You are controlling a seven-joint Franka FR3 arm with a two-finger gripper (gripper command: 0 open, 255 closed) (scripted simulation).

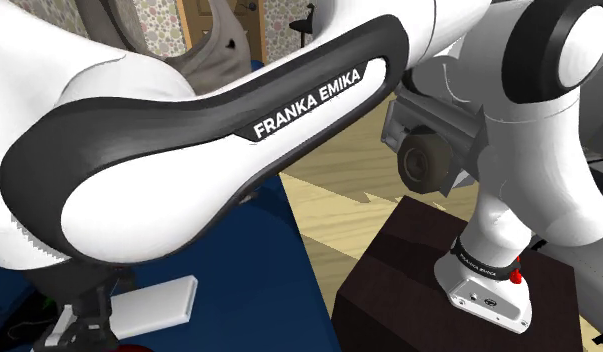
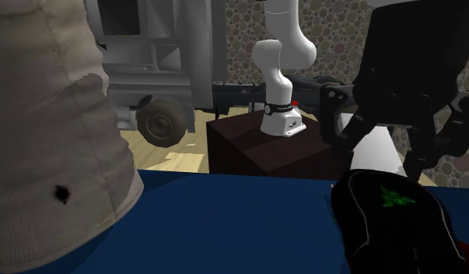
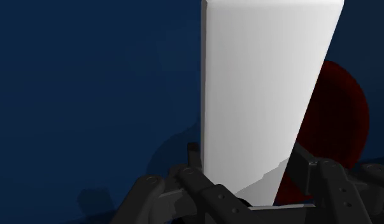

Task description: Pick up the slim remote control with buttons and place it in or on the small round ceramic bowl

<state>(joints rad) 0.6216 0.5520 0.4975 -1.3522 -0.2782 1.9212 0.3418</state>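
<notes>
Remote: plain white flat slab, no buttons drawn. Its near end sits between the two black fingers of the gripper. The long axis runs straight out from the fingertips, away from the hand.

Wrist view: one finger is against one long edge and the other against the opposite edge. The jaws are closed to the slab's width and clasp it. Most of its length stands out past the fingertips.

Shoulder view: the gripper is low under the arm's big white link. The remote sticks out sideways from it and lies close to level, its free end a touch higher than the gripped end. Dark blue surface beneath.

Second exterior view: the gripper hangs fingers-down with the white remote between them. Just under it, nearer the camera, is a black rounded object with a green emblem.

Bowl: dark red and round, on the blue surface beyond the gripper. It lies against one long edge of the remote and is partly hidden by the slab. Whether the remote touches it cannot be told.
</notes>
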